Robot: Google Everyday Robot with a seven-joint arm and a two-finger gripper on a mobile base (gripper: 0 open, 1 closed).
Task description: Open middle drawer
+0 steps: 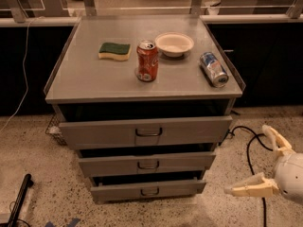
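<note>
- The fingers [248, 187] were spread wide apart, one pointing left well above the floor and the other angled up and to the left, with nothing between them.
- The gripper [246, 160] hung at the right of the scene, over the speckled floor [42, 174], well apart from the cabinet and touching none of its drawers.
- A black cable [248, 151] looped across the floor between the gripper and the cabinet's right side.
- The middle drawer [109, 165] sat second of three stacked grey fronts, its small bar handle [148, 165] at the centre and a dark gap showing above its front.
- The top drawer [94, 132] above it was taller and wider; the bottom drawer [118, 191] lay just beneath, close to the floor.
- On the cabinet top [94, 82] stood an upright red can [147, 60], with a green and yellow sponge [114, 50] to its left, a white bowl [174, 43] just behind it on the right, and a blue can [213, 68] lying on its side near the right edge.
</note>
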